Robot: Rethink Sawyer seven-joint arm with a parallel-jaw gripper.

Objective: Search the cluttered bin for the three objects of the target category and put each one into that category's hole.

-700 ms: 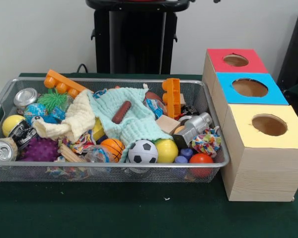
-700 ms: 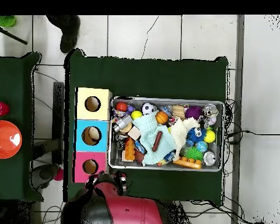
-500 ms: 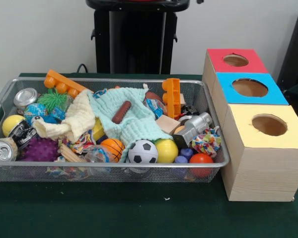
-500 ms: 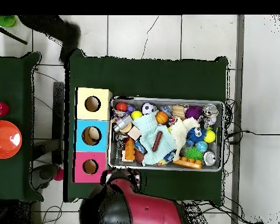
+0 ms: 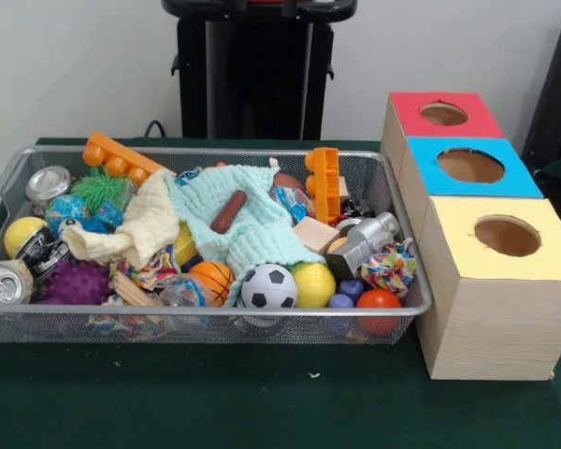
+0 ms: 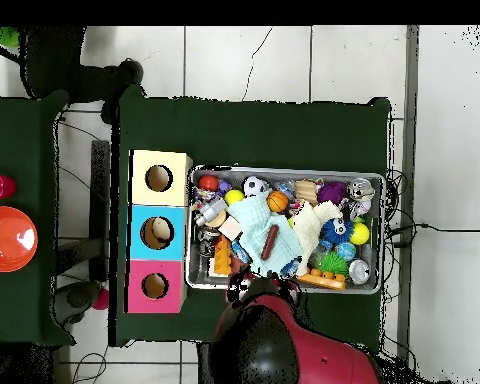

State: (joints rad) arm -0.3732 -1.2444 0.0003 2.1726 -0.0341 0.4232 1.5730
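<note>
The cluttered bin (image 5: pixel 407 281) sits on the green table (image 5: pixel 262 402) beside three boxes. No sorting appears done: the hole (image 5: pixel 508 236) in the yellow-topped box looks empty. Of the three objects, two are identifiable: one patterned fabric piece (image 5: pixel 388 268) near the bin's box-side front corner, another (image 5: pixel 154 271) under the pale-yellow cloth (image 5: pixel 140 224); the third is not evident. The arm (image 6: pixel 284 340) hangs at the bin's base-side edge; the gripper is spread wide. One mint-green cloth (image 5: pixel 252 224) covers the centre.
</note>
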